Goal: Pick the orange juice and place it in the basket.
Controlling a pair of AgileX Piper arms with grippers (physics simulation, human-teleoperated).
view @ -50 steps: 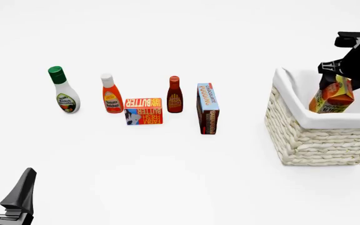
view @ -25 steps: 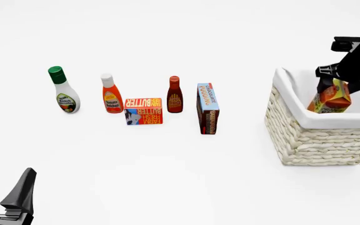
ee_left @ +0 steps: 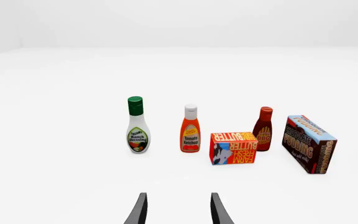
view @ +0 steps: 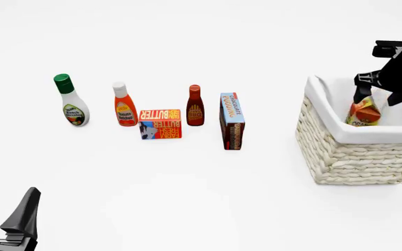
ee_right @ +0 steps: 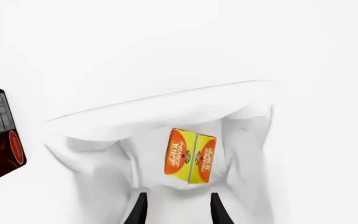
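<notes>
- Fingers of the right gripper (view: 377, 97) stand apart above the basket (view: 341, 151), with the orange juice carton (view: 365, 112) below them and free of their grip; the right wrist view shows the carton beyond the two spread tips.
- Orange juice carton sits inside the basket, leaning a little, with only its upper part showing over the white cloth rim in the front view.
- Basket stands toward the right edge of the tabletop (view: 187, 198), well apart from the other groceries.
- Left gripper (view: 4, 214) rests low near the near-left corner of the tabletop, its fingers (ee_left: 139, 212) apart and holding nothing.
- Toward the middle of the tabletop, running left to right, stand a ranch dressing bottle (view: 69, 100) with a green cap, a tomato ketchup bottle (view: 123, 104) with a white cap, a flat butter box (view: 159, 124), a BBQ sauce bottle (view: 195, 105) and a chocolate pudding box (view: 232, 121) standing on end.
- Butter box lies just in front of the gap between the ketchup and BBQ bottles.
</notes>
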